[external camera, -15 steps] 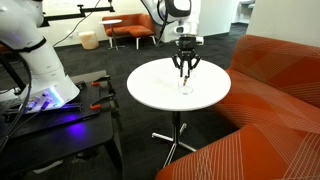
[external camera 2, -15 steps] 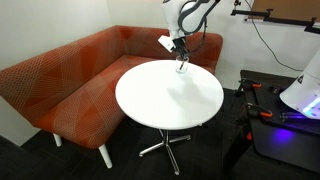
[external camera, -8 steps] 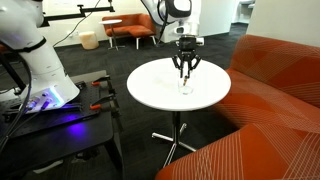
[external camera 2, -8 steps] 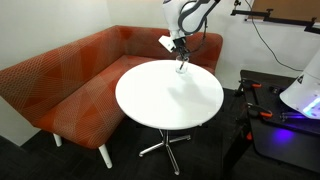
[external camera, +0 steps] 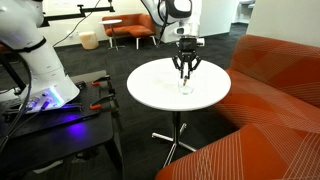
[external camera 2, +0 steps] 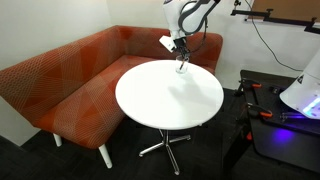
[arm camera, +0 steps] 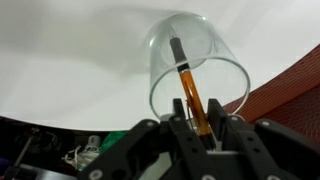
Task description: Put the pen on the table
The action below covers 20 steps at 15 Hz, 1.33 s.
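Observation:
In the wrist view the thin orange-brown pen (arm camera: pixel 189 88) with a dark tip stands tilted inside a small clear glass (arm camera: pixel 165 45) on the round white table (arm camera: pixel 60 50). My gripper (arm camera: pixel 197 120) hangs over the glass, and its two black fingers close on the pen's upper end. In both exterior views the gripper (external camera: pixel 185 74) (external camera 2: pixel 181 61) points down at a slant over the glass (external camera: pixel 185 88) (external camera 2: pixel 182 69), near the sofa-side edge of the table (external camera: pixel 155 90) (external camera 2: pixel 160 100). The pen is too small to make out there.
An orange-red sofa (external camera 2: pixel 70 75) (external camera: pixel 270 90) wraps around the table. A black workbench (external camera: pixel 50 120) (external camera 2: pixel 285 125) with tools and a purple light stands beside it. The table has a metal pedestal leg (external camera: pixel 176 130).

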Available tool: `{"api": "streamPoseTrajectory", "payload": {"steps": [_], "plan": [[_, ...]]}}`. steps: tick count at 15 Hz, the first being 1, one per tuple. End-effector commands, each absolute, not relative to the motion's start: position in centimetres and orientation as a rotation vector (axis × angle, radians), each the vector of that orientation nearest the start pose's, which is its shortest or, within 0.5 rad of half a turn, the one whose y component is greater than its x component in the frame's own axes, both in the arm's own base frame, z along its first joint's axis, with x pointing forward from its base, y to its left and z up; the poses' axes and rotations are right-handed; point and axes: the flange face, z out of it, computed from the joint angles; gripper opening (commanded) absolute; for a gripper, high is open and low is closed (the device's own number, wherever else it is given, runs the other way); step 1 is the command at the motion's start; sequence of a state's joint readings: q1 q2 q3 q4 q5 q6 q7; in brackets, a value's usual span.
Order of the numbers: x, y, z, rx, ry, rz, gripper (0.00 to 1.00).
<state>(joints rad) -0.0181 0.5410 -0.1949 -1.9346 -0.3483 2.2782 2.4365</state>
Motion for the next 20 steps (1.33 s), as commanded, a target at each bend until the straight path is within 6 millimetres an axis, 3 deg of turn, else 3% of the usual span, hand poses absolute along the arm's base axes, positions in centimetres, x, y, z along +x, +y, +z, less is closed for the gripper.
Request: {"api": "streamPoseTrajectory", "payload": {"steps": [1,2,3,11,20], "plan": [[59.0,-13.8,19.7,-1.297,3.177,-0.361,0.21],[59.0,-13.7,19.7,-1.298,3.178,-0.363,0.05],[59.0,-13.7,19.7,-1.299,3.178,-0.365,0.01],[59.0,-13.2,20.4,-1.304,3.175,-0.364,0.04],[58.5,-11.9,24.2,-1.379,3.157,-0.255,0.04]]}}
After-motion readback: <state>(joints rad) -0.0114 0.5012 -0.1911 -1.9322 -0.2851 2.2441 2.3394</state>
